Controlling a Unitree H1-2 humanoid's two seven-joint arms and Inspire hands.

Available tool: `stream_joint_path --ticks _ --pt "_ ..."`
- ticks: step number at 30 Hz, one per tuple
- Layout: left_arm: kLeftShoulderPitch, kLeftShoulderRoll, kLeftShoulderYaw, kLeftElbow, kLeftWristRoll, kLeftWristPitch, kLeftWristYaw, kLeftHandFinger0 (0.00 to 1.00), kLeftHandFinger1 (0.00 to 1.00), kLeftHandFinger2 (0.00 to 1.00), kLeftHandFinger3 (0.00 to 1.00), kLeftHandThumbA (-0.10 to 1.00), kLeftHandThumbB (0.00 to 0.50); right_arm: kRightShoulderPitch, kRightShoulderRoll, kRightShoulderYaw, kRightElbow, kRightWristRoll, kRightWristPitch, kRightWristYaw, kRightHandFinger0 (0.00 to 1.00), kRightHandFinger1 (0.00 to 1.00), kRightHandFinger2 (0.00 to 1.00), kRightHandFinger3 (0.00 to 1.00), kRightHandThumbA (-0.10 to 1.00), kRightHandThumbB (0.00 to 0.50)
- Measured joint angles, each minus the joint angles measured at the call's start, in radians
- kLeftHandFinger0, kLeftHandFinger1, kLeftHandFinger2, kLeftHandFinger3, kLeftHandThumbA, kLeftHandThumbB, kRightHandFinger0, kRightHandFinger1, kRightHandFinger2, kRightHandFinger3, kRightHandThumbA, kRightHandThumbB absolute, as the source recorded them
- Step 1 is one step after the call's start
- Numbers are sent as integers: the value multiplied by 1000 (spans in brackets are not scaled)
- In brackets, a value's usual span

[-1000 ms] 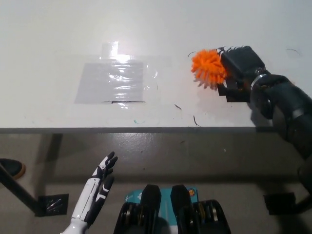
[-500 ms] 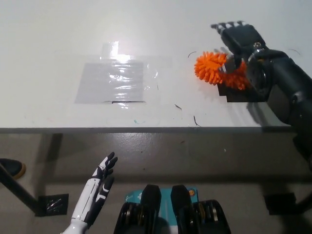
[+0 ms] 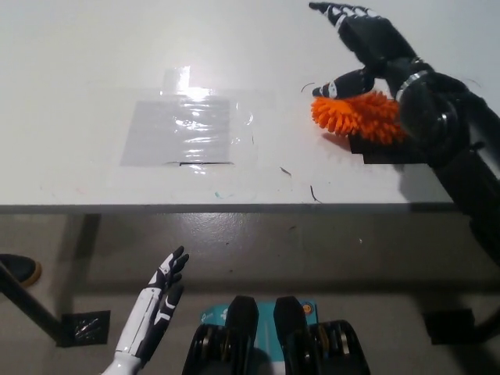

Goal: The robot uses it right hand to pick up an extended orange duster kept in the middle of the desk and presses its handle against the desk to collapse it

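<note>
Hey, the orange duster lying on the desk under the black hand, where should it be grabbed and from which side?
Probably around the bristly orange duster head, since no handle shows; the black arm hides that end. It lies flat on the desk, so come from above and close across its narrow width. The right hand is open above it; the left hand rests low, below the desk edge.

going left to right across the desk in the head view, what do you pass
clear plastic sheet → small dark marks on the desk → orange duster → black right hand, open above the duster. The white left hand rests below the desk edge.
</note>
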Motion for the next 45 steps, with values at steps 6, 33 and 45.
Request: stream_joint_path --ticks 6,33,45 --pt "0 0 0 7 0 0 0 1000 1000 1000 1000 1000 45 98 -26 -77 -192 45 24 10 1000 1000 1000 1000 1000 398" --pt "-94 0 -13 44 1 1 0 1000 1000 1000 1000 1000 0 1046 126 -247 -762 152 -209 -126 1000 1000 1000 1000 1000 186" --pt "-144 1 -17 43 1 0 0 1000 1000 1000 1000 1000 0 971 176 -343 -492 361 -284 -101 1000 1000 1000 1000 1000 162"
